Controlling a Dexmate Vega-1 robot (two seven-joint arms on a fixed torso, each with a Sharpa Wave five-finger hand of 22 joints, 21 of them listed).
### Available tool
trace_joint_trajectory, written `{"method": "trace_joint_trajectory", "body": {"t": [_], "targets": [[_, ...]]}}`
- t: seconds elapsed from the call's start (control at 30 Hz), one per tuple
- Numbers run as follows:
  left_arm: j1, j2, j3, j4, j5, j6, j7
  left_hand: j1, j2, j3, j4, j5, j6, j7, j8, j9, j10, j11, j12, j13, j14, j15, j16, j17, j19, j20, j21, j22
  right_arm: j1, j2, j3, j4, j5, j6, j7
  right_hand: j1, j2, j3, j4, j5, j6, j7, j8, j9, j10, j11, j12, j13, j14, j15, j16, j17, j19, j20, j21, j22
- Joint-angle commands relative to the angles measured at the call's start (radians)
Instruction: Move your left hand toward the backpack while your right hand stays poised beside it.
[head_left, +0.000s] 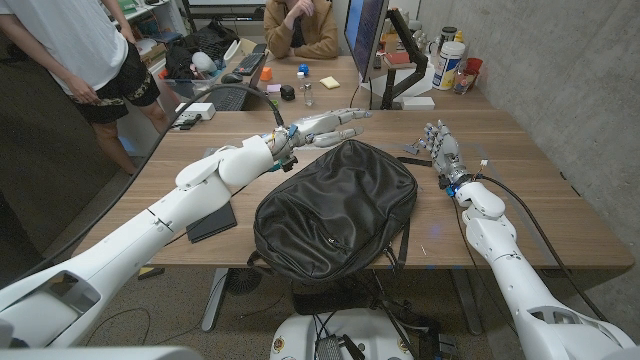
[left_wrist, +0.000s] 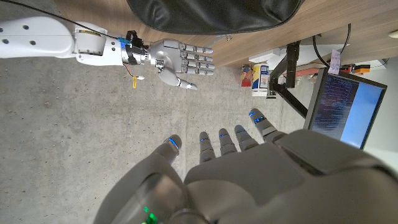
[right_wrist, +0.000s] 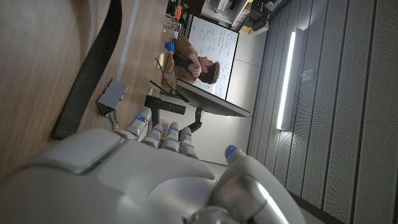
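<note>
Backpack (head_left: 335, 208): black, soft, slack; judged light and slippery; lies mid-table near the front edge. Top rim is suggested for grasping. Left hand (head_left: 325, 125) and right hand (head_left: 440, 148): fingers spread, nothing held.

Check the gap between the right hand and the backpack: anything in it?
In the head view, only bare wooden table, a thin black strap and a small grey clip lie between the right hand and the black backpack. Hand and backpack are apart.

Backpack (left_wrist: 211, 14) — wholly within frame in the head view.
</note>
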Motion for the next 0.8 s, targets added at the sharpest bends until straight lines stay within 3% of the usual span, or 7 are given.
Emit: {"method": "trace_joint_trajectory", "body": {"t": [0.03, 0.8], "targets": [[0.0, 0.007, 0.009, 0.001, 0.015, 0.008, -0.007, 0.013, 0.001, -0.003, 0.003, 0.004, -0.008, -0.003, -0.003, 0.002, -0.012, 0.0, -0.001, 0.003, -0.015, 0.0, 0.001, 0.005, -0.01, 0.001, -0.003, 0.006, 0.004, 0.002, -0.002, 0.005, -0.004, 0.001, -0.001, 0.004, 0.107, 0.003, 0.0, 0.007, 0.005, -0.003, 0.006, 0.003, 0.0, -0.009, 0.007, 0.005, -0.013, -0.03, -0.002, 0.003, -0.009, -0.09, -0.001, 0.005], [0.007, 0.021, 0.012, -0.007, 0.022, 0.016, -0.025, 0.014, 0.003, -0.005, 0.005, 0.004, -0.022, -0.013, -0.005, 0.002, -0.023, -0.014, 0.001, 0.003, -0.025, 0.001, 0.002, 0.005, -0.018, 0.009, -0.011, 0.007, 0.001, 0.003, -0.007, -0.003, -0.007, -0.003, -0.003, 0.004, 0.106, 0.003, 0.001, 0.007, 0.004, -0.002, 0.006, 0.003, 0.0, -0.008, 0.007, 0.005, -0.014, -0.03, -0.002, 0.003, -0.009, -0.089, -0.007, 0.005]]}}
